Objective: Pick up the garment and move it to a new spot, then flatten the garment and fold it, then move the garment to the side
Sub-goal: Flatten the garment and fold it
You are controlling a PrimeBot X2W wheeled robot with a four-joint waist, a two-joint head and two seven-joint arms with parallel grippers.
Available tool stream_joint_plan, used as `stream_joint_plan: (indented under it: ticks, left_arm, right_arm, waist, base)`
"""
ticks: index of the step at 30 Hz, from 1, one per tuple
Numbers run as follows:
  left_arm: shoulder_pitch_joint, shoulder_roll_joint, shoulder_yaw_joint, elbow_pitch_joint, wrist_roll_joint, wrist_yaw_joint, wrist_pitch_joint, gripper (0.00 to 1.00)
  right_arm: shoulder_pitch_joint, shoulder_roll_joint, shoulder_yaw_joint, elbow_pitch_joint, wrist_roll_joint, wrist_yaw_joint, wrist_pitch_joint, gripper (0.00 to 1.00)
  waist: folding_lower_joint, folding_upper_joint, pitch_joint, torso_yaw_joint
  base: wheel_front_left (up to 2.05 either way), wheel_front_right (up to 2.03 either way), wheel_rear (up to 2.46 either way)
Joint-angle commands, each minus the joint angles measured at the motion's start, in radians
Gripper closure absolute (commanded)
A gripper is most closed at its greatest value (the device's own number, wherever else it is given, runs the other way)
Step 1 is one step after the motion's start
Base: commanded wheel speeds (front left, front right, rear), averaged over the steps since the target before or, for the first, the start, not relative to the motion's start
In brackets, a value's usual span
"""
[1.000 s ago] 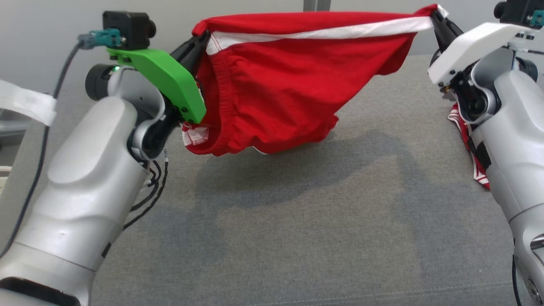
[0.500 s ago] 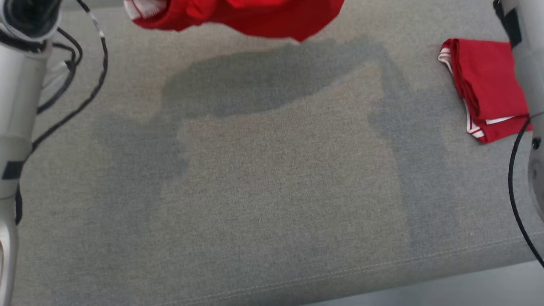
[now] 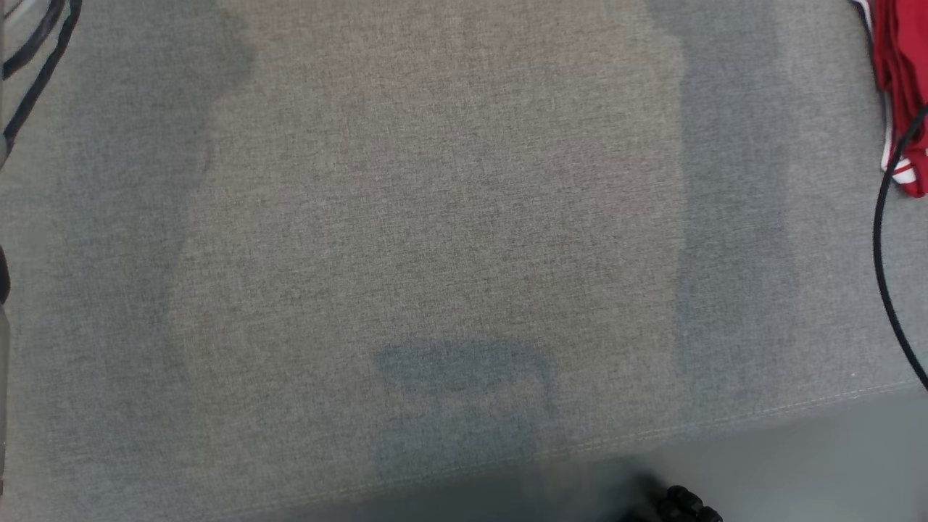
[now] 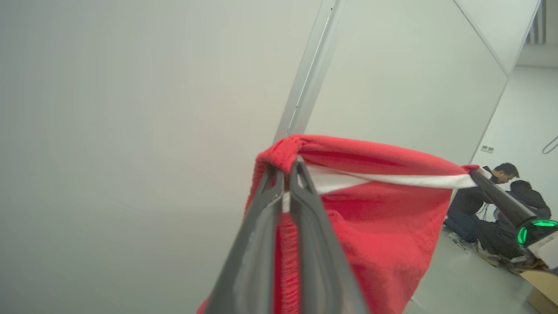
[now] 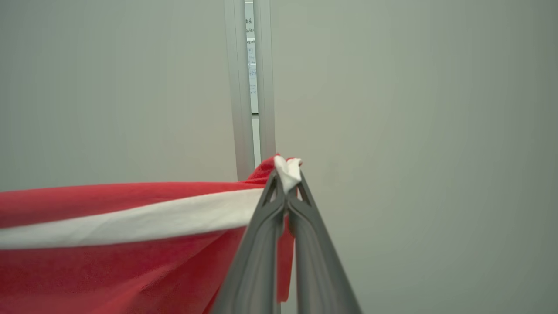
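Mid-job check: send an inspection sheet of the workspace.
Surface: grey fabric surface, shadow patches, seam along the near edge.
Job's things: red garment with white stripe, held aloft, stretched between both grippers.
Clutter: second red cloth with white trim at the surface's right edge.
Grippers: left gripper and right gripper, jaws shut on opposite ends of the garment.
Cables: black cable looping at right; black cables at upper left.
Surroundings: pale wall panels; two people low in the background.

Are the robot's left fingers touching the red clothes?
Touching. The left wrist view shows the fingers of the left gripper pinched shut on a corner of the red garment, with cloth squeezed between them.
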Motion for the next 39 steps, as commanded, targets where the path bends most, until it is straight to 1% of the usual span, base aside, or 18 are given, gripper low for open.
stream_joint_plan:
  ticks: [1,3,5,7,8,9,11,13,15,19,22,25,28,33,39]
  left_arm:
    - [-0.005,0.000,-0.009,0.017,0.022,0.003,-0.026,1.00]
    - [0.033,-0.006,-0.042,0.040,0.059,-0.003,-0.053,1.00]
    - [0.077,-0.013,-0.078,0.064,0.069,-0.009,-0.064,1.00]
    - [0.125,-0.023,-0.111,0.080,0.066,-0.012,-0.059,1.00]
    - [0.143,-0.015,-0.133,0.082,0.092,-0.012,-0.064,1.00]
    - [0.178,-0.021,-0.148,0.086,0.084,-0.013,-0.055,1.00]
    - [0.251,-0.026,-0.171,0.090,0.087,-0.012,-0.059,1.00]
    - [0.317,-0.029,-0.185,0.090,0.077,-0.005,-0.059,1.00]
    - [0.388,-0.031,-0.198,0.085,0.055,-0.003,-0.043,1.00]
    - [0.514,-0.012,-0.230,0.057,0.039,0.003,-0.002,1.00]
    - [0.596,0.001,-0.255,0.027,0.028,0.008,0.027,1.00]
    - [0.658,0.020,-0.291,-0.006,0.044,0.027,0.060,1.00]
    - [0.719,0.033,-0.325,-0.035,0.064,0.057,0.076,1.00]
    - [0.818,0.062,-0.368,-0.074,0.099,0.108,0.079,1.00]
    - [0.932,0.087,-0.388,-0.127,0.085,0.153,0.084,1.00]
  right_arm:
    - [0.024,0.007,-0.007,-0.016,-0.027,-0.002,-0.006,1.00]
    - [0.072,0.023,0.007,-0.024,-0.058,-0.002,-0.005,1.00]
    - [0.110,0.032,0.035,-0.015,-0.069,-0.002,-0.005,1.00]
    - [0.142,0.024,0.067,0.004,-0.055,-0.002,0.004,1.00]
    - [0.167,0.019,0.086,0.010,-0.043,-0.002,0.011,1.00]
    - [0.191,0.011,0.105,0.015,-0.028,-0.002,0.027,1.00]
    - [0.243,-0.010,0.173,-0.001,0.011,-0.002,0.049,1.00]
    - [0.305,-0.053,0.228,-0.024,0.060,-0.002,0.083,1.00]
    - [0.371,-0.089,0.267,-0.054,0.123,-0.002,0.132,1.00]
    - [0.515,-0.170,0.320,-0.128,0.238,-0.002,0.251,1.00]
    - [0.621,-0.220,0.333,-0.190,0.299,-0.003,0.322,1.00]
    - [0.719,-0.252,0.336,-0.249,0.348,-0.003,0.402,1.00]
    - [0.815,-0.269,0.328,-0.305,0.379,-0.003,0.479,1.00]
    - [0.966,-0.286,0.315,-0.437,0.412,-0.003,0.618,1.00]
    - [1.149,-0.320,0.268,-0.623,0.428,-0.003,0.781,1.00]
  waist:
    - [-0.0003,0.0000,0.073,0.016]
    - [-0.0003,0.0000,0.087,0.023]
    - [-0.0003,0.0000,0.093,0.031]
    - [-0.0003,0.0000,0.087,0.043]
    - [-0.0003,0.0000,0.082,0.048]
    - [-0.0003,0.0000,0.077,0.052]
    - [-0.0003,0.0000,0.057,0.063]
    - [-0.0003,0.0000,0.028,0.074]
    - [-0.0003,0.0000,-0.008,0.082]
    - [-0.0003,0.0000,-0.091,0.094]
    - [-0.0003,0.0000,-0.159,0.102]
    - [-0.0003,0.0000,-0.220,0.108]
    - [-0.0003,0.0000,-0.284,0.113]
    - [-0.0003,0.0000,-0.371,0.114]
    - [-0.0003,0.0000,-0.436,0.107]
  base:
    - [0.00,0.00,0.00]
    - [0.00,0.00,0.00]
    - [0.00,0.00,0.00]
    - [0.00,0.00,0.00]
    - [0.00,0.00,0.00]
    - [0.00,0.00,0.00]
    - [0.00,0.00,0.00]
    - [0.00,0.00,0.00]
    - [0.00,0.00,0.00]
    - [0.00,0.00,0.00]
    - [0.00,0.00,0.00]
    - [0.00,0.00,0.00]
    - [0.00,0.00,0.00]
    - [0.00,0.00,0.00]
    - [0.00,0.00,0.00]
